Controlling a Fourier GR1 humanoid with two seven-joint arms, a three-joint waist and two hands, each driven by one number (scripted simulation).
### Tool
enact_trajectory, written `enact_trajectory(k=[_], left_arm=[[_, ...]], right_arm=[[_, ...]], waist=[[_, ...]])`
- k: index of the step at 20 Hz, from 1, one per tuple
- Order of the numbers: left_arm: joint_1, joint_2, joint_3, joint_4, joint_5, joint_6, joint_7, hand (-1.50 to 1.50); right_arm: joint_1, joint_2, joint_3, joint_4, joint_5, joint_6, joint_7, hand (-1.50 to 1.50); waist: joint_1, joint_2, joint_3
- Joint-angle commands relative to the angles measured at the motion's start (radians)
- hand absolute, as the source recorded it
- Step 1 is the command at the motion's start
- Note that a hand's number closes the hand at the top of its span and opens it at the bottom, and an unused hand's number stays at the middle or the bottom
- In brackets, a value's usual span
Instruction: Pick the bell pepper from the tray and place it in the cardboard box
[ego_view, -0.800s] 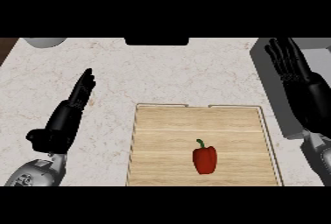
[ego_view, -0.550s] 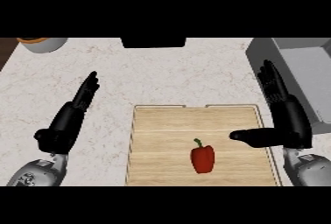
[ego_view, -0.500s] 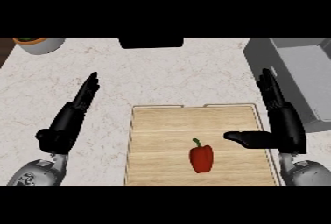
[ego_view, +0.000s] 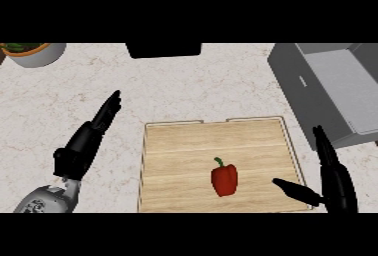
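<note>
on the one wooden tray (ego_view: 192, 145) lies a single red bell pepper (ego_view: 224, 180), touching neither of the two hands. right hand (ego_view: 336, 185) hangs at the tray's right edge, fingers straight, thumb spread toward the pepper. left hand (ego_view: 85, 142) rests left of the tray, fingers straight. one grey box (ego_view: 299, 75) sits upper right.

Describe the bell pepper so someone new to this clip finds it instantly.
Start at the wooden tray in the middle of the pale counter. Near its centre lies the bell pepper, red with a green stem. Nothing else in view is red.
</note>
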Motion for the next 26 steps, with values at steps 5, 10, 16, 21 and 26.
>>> enact_trajectory(k=[5, 10, 16, 21, 26], left_arm=[[0.003, -0.007, -0.006, 0.001, 0.02, -0.02, 0.025, 0.0], [-0.012, -0.008, -0.023, 0.011, -0.005, -0.024, 0.013, 0.0], [-0.038, -0.019, -0.011, 0.038, 0.017, -0.049, 0.004, 0.0], [-0.036, -0.035, -0.036, 0.022, 0.011, -0.071, -0.013, 0.0], [-0.077, -0.071, -0.024, 0.104, -0.015, -0.063, -0.043, 0.0]], right_arm=[[0.137, -0.05, 0.129, -0.107, 0.404, -0.051, 0.308, -1.5], [0.17, 0.009, 0.223, -0.27, 0.506, 0.124, 0.538, -1.5], [0.164, 0.136, 0.336, -0.47, 0.687, 0.363, 0.89, -1.5], [0.066, 0.322, 0.407, -0.603, 0.834, 0.628, 1.186, -1.5], [-0.024, 0.534, 0.457, -0.545, 0.936, 0.787, 1.29, -1.5]], waist=[[0.008, -0.009, 0.001], [0.023, -0.002, 0.002], [0.048, 0.005, 0.009], [0.081, 0.007, 0.015], [0.084, 0.012, 0.018]])
